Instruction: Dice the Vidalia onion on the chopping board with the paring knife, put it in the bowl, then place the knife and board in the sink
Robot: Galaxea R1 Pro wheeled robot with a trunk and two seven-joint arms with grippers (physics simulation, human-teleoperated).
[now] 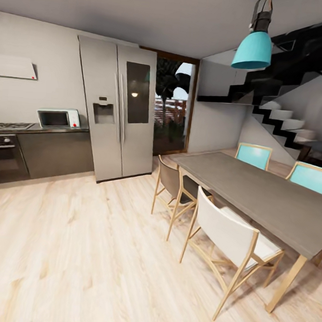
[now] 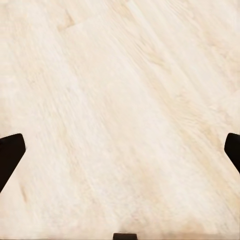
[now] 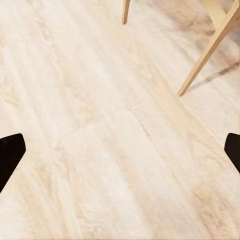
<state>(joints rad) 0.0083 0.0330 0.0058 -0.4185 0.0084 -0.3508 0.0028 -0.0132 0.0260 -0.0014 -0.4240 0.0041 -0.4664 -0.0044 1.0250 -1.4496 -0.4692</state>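
Head view, L to R: stove [image 1: 9, 126] and oven [image 1: 2, 157] at far left, countertop [image 1: 52, 130] w/ microwave [image 1: 58, 118] on it, dark cabinets [image 1: 56, 153] under. Then steel fridge [image 1: 117, 110], doorway [image 1: 172, 106] to outside. Mid-right: grey dining table [image 1: 254, 196] w/ chairs [image 1: 232, 238], teal lamp [image 1: 253, 49] above, stairs [image 1: 279, 121] at far right. Pale wood floor [image 1: 78, 251] across foreground.

Left gripper [image 2: 120, 150]: fingers [image 2: 10, 155] wide apart at frame edges, nothing between, bare floor below. Right gripper [image 3: 120, 150]: fingers [image 3: 10, 155] likewise apart, empty, over floor near chair legs [image 3: 207, 50].

Task things: onion, board, knife, bowl, sink can't be placed from these frames; the stretch of countertop in sight carries only the microwave.

Progress, judged: robot appears in transit, hands empty. No step shows as done; whether any is can't be told. Next need: face the sink side of the kitchen
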